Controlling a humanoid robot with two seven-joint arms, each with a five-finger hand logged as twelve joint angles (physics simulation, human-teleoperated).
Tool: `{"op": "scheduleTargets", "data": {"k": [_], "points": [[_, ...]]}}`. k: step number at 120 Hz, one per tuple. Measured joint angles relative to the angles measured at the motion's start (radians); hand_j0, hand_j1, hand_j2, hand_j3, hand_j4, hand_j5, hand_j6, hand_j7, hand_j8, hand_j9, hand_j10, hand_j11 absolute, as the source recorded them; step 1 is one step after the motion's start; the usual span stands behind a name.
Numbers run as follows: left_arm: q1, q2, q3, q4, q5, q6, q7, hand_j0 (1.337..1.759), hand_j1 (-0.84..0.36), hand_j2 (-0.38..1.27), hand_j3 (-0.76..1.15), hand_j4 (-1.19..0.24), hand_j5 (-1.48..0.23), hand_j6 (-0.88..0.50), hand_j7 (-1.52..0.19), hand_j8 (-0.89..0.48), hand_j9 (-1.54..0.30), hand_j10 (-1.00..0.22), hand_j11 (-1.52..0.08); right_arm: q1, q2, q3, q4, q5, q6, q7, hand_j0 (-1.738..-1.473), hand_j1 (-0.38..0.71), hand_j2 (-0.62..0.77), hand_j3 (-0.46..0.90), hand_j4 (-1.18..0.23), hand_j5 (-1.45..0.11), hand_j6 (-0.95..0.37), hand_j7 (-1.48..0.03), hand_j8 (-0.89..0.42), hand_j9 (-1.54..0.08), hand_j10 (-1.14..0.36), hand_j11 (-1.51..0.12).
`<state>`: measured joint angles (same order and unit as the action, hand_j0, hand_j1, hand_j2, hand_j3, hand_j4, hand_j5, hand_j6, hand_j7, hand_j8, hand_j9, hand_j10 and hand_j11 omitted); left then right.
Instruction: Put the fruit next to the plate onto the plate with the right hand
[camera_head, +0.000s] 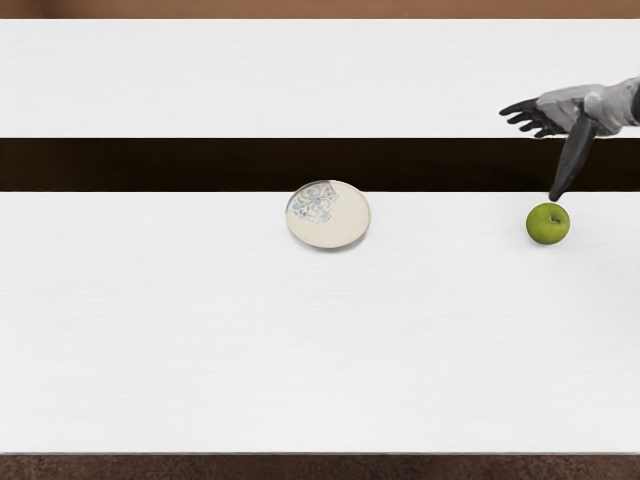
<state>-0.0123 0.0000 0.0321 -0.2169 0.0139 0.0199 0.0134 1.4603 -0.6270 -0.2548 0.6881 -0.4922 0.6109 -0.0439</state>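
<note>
A green apple (548, 223) rests on the white table, far to the right of a small cream plate (328, 214) with a blue pattern. My right hand (545, 125) enters from the right edge and hovers above and behind the apple. Its fingers (522, 110) are spread toward the left, and the thumb (571, 160) points down, its tip just above the apple's top. The hand holds nothing. The plate has nothing on it.
A dark gap (200, 165) runs across the view between the near table (300, 340) and a second white surface (250, 75) behind it. The plate sits close to the near table's back edge.
</note>
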Motion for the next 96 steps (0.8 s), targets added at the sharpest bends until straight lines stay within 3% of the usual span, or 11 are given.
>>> {"op": "scheduleTargets", "data": {"k": [34, 40, 46, 54, 64, 79, 96], "points": [[0.000, 0.000, 0.000, 0.000, 0.000, 0.000, 0.000, 1.658, 0.35, 0.00, 0.00, 0.00, 0.00, 0.00, 0.00, 0.00, 0.00, 0.00, 0.00, 0.011, 0.001, 0.014, 0.006, 0.002, 0.000, -0.027, -1.658, -0.33, 0.00, 0.00, -0.02, -0.02, -0.02, -0.02, -0.02, -0.02, -0.02, -0.02], [0.000, 0.000, 0.000, 0.000, 0.000, 0.000, 0.000, 1.658, 0.35, 0.00, 0.00, 0.00, 0.00, 0.00, 0.00, 0.00, 0.00, 0.00, 0.00, 0.013, 0.001, 0.038, 0.024, 0.003, 0.000, -0.072, -1.658, -0.33, 0.00, 0.00, -0.02, -0.02, -0.02, -0.02, -0.02, -0.02, -0.02, -0.02], [0.000, 0.000, 0.000, 0.000, 0.000, 0.000, 0.000, 1.658, 0.35, 0.00, 0.00, 0.00, 0.00, 0.00, 0.00, 0.00, 0.00, 0.00, 0.00, 0.013, -0.022, 0.096, 0.079, 0.004, 0.000, -0.160, -1.658, -0.33, 0.00, 0.00, -0.02, -0.02, -0.02, -0.02, -0.02, -0.02, -0.02, -0.02], [0.000, 0.000, 0.000, 0.000, 0.000, 0.000, 0.000, 1.658, 0.35, 0.00, 0.00, 0.00, 0.00, 0.00, 0.00, 0.00, 0.00, 0.00, 0.00, 0.016, -0.091, 0.165, 0.225, 0.000, 0.000, -0.279, -1.658, -0.33, 0.00, 0.00, -0.02, -0.02, -0.02, -0.02, -0.02, -0.02, -0.02, -0.02], [0.000, 0.000, 0.000, 0.000, 0.000, 0.000, 0.000, 1.658, 0.35, 0.00, 0.00, 0.00, 0.00, 0.00, 0.00, 0.00, 0.00, 0.00, 0.00, 0.035, -0.176, 0.208, 0.396, -0.021, 0.000, -0.374, -1.658, -0.33, 0.00, 0.00, -0.02, -0.02, -0.02, -0.02, -0.02, -0.02, -0.02, -0.02], [0.000, 0.000, 0.000, 0.000, 0.000, 0.000, 0.000, 1.658, 0.35, 0.00, 0.00, 0.00, 0.00, 0.00, 0.00, 0.00, 0.00, 0.00, 0.00, 0.044, -0.236, 0.229, 0.600, -0.123, 0.000, -0.446, -1.658, -0.33, 0.00, 0.00, -0.02, -0.02, -0.02, -0.02, -0.02, -0.02, -0.02, -0.02], [0.000, 0.000, 0.000, 0.000, 0.000, 0.000, 0.000, 1.658, 0.35, 0.00, 0.00, 0.00, 0.00, 0.00, 0.00, 0.00, 0.00, 0.00, 0.00, 0.030, -0.250, 0.223, 0.693, -0.229, -0.076, -0.477, -1.658, -0.33, 0.00, 0.00, -0.02, -0.02, -0.02, -0.02, -0.02, -0.02, -0.02, -0.02]]}}
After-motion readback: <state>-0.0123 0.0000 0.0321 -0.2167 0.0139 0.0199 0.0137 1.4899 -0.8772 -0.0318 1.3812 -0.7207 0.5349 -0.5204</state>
